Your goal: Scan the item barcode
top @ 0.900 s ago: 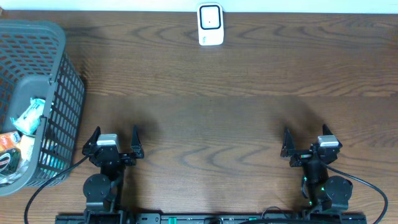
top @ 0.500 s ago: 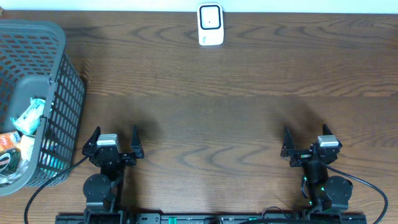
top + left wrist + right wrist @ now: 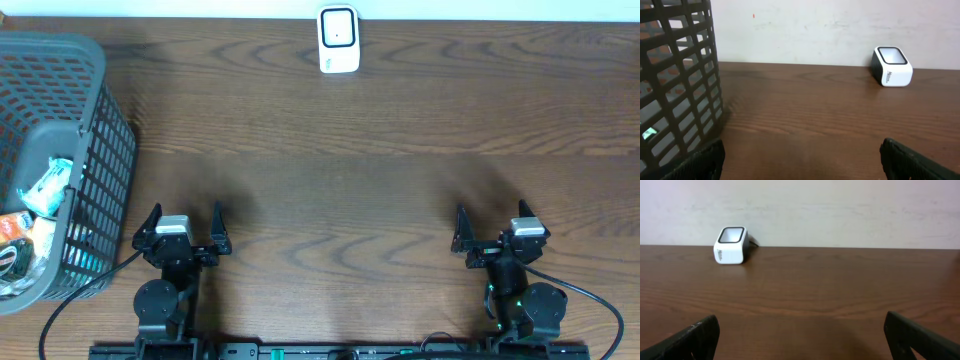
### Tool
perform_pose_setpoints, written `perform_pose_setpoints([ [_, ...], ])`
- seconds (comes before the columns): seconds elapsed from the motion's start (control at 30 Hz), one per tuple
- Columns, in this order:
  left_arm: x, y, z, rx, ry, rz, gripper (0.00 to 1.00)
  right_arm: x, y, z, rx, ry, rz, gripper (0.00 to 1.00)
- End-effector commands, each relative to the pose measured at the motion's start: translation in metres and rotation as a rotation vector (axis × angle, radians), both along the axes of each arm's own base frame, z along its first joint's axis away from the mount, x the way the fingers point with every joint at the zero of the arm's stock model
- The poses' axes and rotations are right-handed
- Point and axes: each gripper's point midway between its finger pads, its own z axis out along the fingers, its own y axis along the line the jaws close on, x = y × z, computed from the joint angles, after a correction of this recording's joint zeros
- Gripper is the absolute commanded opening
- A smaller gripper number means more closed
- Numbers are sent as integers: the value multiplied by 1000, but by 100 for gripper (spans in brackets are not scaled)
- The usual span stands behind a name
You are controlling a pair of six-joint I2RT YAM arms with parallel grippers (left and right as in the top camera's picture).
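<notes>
The white barcode scanner point(image 3: 339, 39) stands at the table's far edge, centre; it also shows in the left wrist view point(image 3: 892, 66) and the right wrist view point(image 3: 731, 245). Packaged items point(image 3: 42, 190), one white and green, lie in the grey mesh basket point(image 3: 100, 140) at the left; no barcode is readable. My left gripper point(image 3: 185, 214) hovers near the front edge beside the basket, open and empty point(image 3: 801, 155). My right gripper point(image 3: 491, 214) hovers at the front right, open, with only bare table between its fingers point(image 3: 801, 330).
The basket wall point(image 3: 680, 75) rises close on the left of the left gripper. A pale wall runs behind the table's far edge. Dark wood tabletop point(image 3: 340, 180) stretches between the grippers and the scanner.
</notes>
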Motion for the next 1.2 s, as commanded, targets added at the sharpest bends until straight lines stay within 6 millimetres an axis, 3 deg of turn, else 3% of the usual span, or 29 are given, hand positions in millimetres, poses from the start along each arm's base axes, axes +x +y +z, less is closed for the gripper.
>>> perform_pose_setpoints([
  [0.0,-1,4,-16,18,52,16,98,0,1,-1,-7,0,0,99],
  [0.6,-1,3,-15,11,46,12,98,0,1,-1,-7,0,0,99],
  [0.67,-1,-11,-14,-75,44,-60,98,0,1,-1,-7,0,0,99],
  [0.77,-9,-59,-5,-338,55,-316,98,0,1,-1,-7,0,0,99],
  [0.87,-18,-84,29,-453,-28,-482,98,0,1,-1,-7,0,0,99],
  [0.9,-25,-93,51,-467,-97,-563,97,0,1,-1,-7,0,0,99],
  [0.93,-41,-105,86,-417,-237,-686,98,0,1,-1,-7,0,0,99],
  [1.0,-60,-108,124,-390,-394,-751,98,0,1,-1,-7,0,0,99],
  [1.17,-89,-104,185,-421,-557,-790,98,0,1,-1,-7,0,0,99],
])
